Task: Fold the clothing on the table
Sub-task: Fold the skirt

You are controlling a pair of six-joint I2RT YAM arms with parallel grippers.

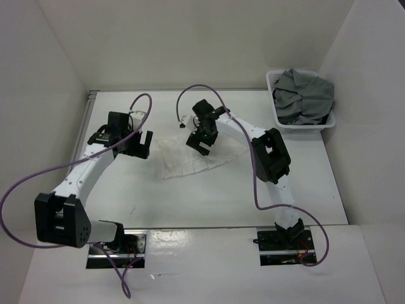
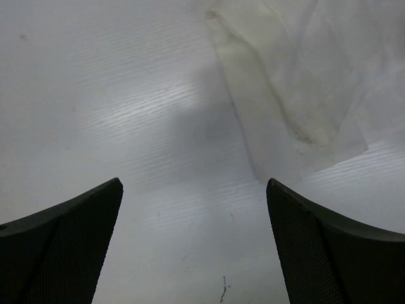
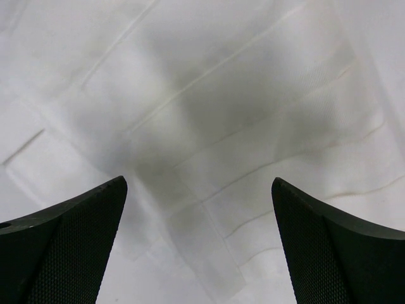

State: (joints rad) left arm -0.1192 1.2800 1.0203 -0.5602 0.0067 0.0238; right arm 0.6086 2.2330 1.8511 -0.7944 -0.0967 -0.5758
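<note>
Left end effector: fingers spread wide, nothing between them. It sits over bare table, just left of the white garment. In the left wrist view the garment's edge lies to the far right of the gap and touches neither finger.

Right end effector: fingers likewise wide apart, holding nothing. It is over the far part of the garment. Its wrist view is filled with creased white fabric and thin seam lines beneath the gap. Cannot tell whether the fingertips touch the cloth.

Garment: thin and pale, close in tone to the table. It lies spread out and rumpled near the table's centre, between the two arms. Wrinkles run across it, and its edges are uneven.

Basket: white plastic, at the far right corner of the table, well apart from the garment. It is heaped with grey clothes that rise above the rim.

Purple cable loops up over the left arm, and a second arcs over the right.
</note>
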